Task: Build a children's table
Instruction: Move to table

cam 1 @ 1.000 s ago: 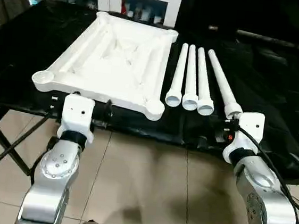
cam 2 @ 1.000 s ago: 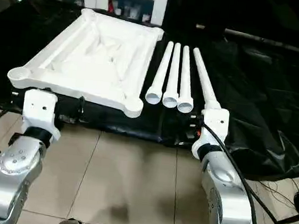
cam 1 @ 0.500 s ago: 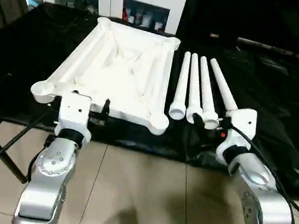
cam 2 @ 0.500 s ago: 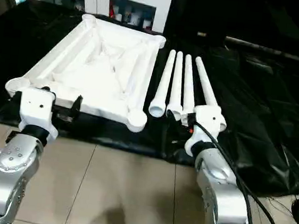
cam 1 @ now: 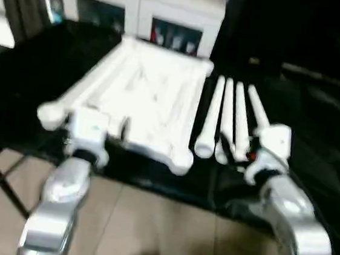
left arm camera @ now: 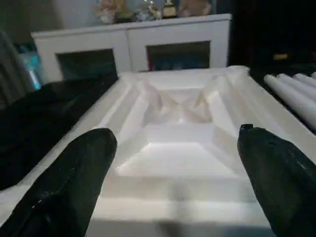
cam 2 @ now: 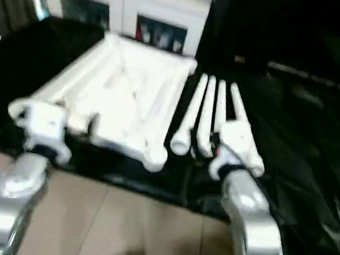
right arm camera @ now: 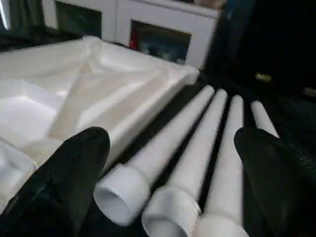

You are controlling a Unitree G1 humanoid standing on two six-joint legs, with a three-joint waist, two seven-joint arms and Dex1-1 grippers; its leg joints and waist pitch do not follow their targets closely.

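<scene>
Four legs [right arm camera: 163, 148] are lying side by side on the black-draped bench [cam 1: 315, 130], just at 3 o'clock of the upturned table top [cam 1: 143, 94]. Your right tool [right arm camera: 168, 163] is hovering spread wide over their near socket ends, gripping nothing; your left tool [left arm camera: 173, 163] is facing the top's near edge, equally spread and empty. You are risking a finger landing between two touching legs, which I judge could roll neighbours apart or pinch two together. The near corner socket [cam 1: 182, 160] is sitting close enough to be bumped.
</scene>
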